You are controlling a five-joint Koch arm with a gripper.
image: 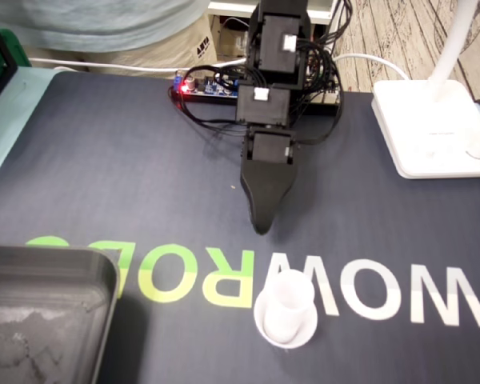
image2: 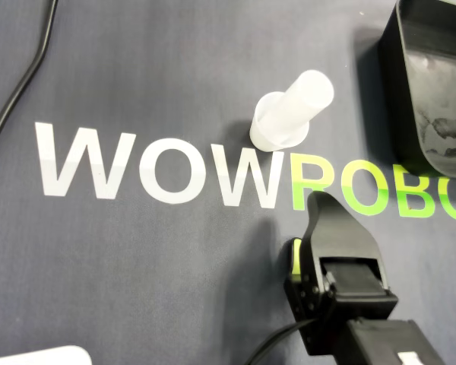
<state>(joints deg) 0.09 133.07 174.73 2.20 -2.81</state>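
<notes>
A white cylinder stands upright in a round white cup, on the dark mat over the "WOWROBO" lettering; the overhead view has the cylinder just above the letters. My black gripper points down at the mat, a short way behind the cylinder in the fixed view and apart from it. In the overhead view my gripper sits below and slightly right of the cylinder, over the green letters. Only one tapered black tip shows in the fixed view, but the overhead view shows the second jaw too; the jaws are part open.
A black tray fills the lower left of the fixed view and the tray is upper right in the overhead view. A white lamp base stands at right. A circuit board with a red light and cables lie behind the arm.
</notes>
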